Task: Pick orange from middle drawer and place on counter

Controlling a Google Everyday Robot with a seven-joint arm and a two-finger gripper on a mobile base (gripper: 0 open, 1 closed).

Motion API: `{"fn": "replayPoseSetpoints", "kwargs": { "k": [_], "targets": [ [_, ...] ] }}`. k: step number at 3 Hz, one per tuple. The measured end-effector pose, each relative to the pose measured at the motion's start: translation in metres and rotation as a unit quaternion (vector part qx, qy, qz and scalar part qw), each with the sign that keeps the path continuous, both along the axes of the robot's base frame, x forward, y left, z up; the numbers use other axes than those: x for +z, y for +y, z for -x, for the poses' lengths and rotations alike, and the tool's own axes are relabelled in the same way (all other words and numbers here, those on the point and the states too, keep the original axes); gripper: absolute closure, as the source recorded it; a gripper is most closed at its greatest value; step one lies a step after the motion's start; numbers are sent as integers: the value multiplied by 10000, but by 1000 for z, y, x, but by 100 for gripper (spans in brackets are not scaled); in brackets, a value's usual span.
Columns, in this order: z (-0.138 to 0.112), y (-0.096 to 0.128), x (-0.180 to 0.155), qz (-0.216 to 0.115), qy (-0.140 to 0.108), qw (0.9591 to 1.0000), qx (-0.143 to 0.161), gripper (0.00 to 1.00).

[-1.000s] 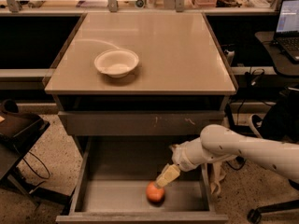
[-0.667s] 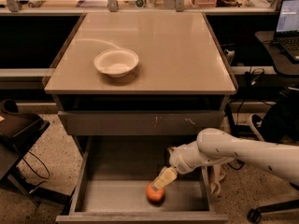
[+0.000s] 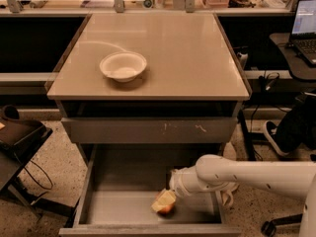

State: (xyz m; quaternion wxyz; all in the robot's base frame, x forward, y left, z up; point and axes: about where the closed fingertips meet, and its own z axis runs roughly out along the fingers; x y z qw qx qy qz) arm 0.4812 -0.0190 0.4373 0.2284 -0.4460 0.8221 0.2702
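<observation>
Gripper [image 3: 163,201] down in the drawer [image 3: 113,206], sitting on the orange [image 3: 168,210] near the front wall; can't tell grip state.

The counter [image 3: 168,48] fills the upper middle of the frame, with a bowl [image 3: 123,66] on its left half. Behind it, along the top edge, runs a bench [image 3: 98,1]; a laptop [image 3: 303,19] sits at the upper right. Under the counter is a closed drawer front [image 3: 148,130], and below that the middle drawer [image 3: 118,206] stands open at the bottom. Inside, near its front, lies the orange [image 3: 168,210], the gripper [image 3: 164,201] right over it, the arm [image 3: 247,174] entering from the lower right.
</observation>
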Motion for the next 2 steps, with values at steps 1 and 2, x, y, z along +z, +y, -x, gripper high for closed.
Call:
{"fn": "replayPoseSetpoints", "kwargs": {
  "k": [1,2],
  "targets": [
    [-1,0,1,1,-12,10000,-1,0],
    [3,-4,-48,106,193,9997,-44,0]
  ]
}}
